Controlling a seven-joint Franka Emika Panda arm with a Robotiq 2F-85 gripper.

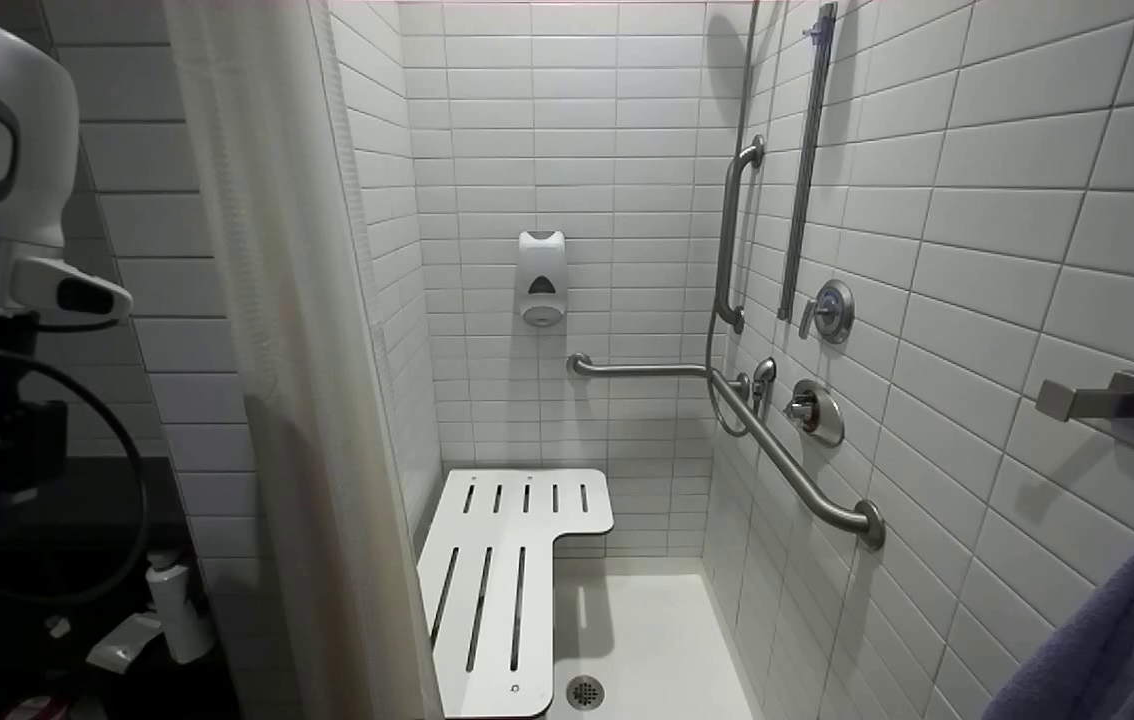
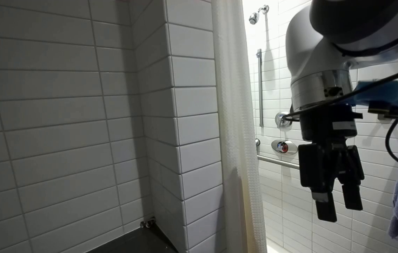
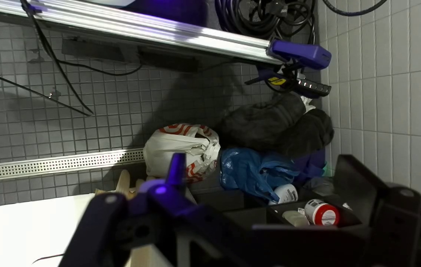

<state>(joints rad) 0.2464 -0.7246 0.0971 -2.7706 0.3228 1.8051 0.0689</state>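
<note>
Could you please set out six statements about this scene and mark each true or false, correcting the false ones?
1. The black two-fingered hand is open, holding nothing. True.
2. The white cylindrical jar with a red lid is on the grey tiled floor. False: it is in the black compartmented tray.
3. The white wall-mounted dispenser is lower than the horizontal metal grab bar. False: it is higher.
4. The blue plastic bag lies beside the white plastic bag with red markings. True.
5. The white slotted bench is round. False: it is L-shaped.
6. A purple cloth towel shows in both exterior views. True.
</note>
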